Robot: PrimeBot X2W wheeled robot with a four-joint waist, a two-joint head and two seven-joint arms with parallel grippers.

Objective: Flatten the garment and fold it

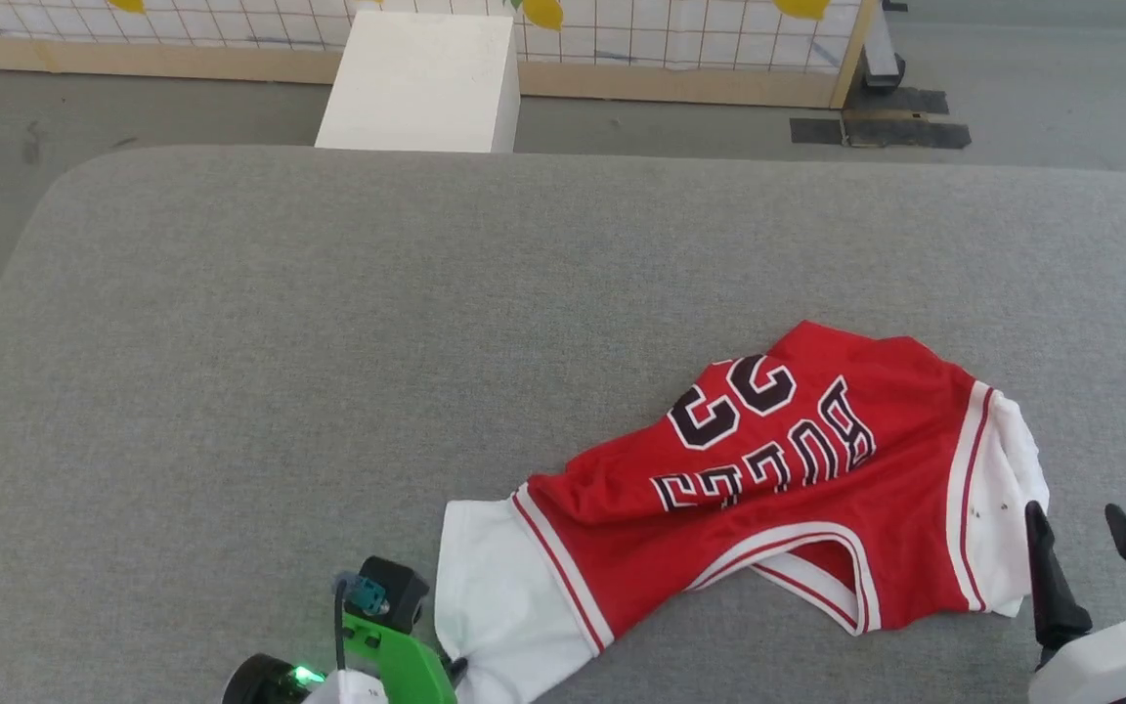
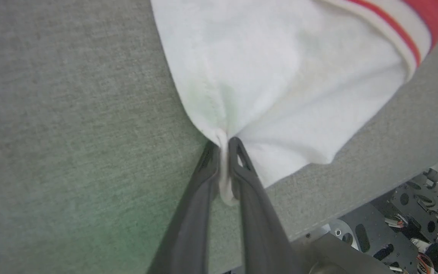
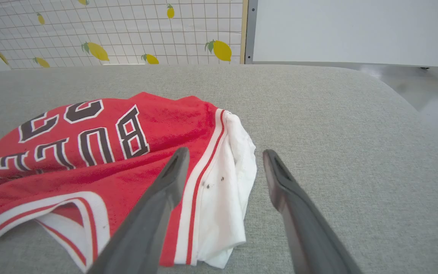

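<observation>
Now: L gripper [image 2: 222, 146] shut tight on white hem of garment [image 1: 798, 460], which lies crumpled on grey table [image 1: 328, 342], near-right; R gripper [image 3: 224, 156] wide open, empty, by opp. white edge; thin nip may slip when pulled.

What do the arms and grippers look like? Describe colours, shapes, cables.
The left gripper and right gripper each have two long dark grey fingers, tapering, slotted near the tips. The left wrist carries a green housing, a black block with a teal connector, a black cable and a green light. The right wrist has a white casing.
</observation>
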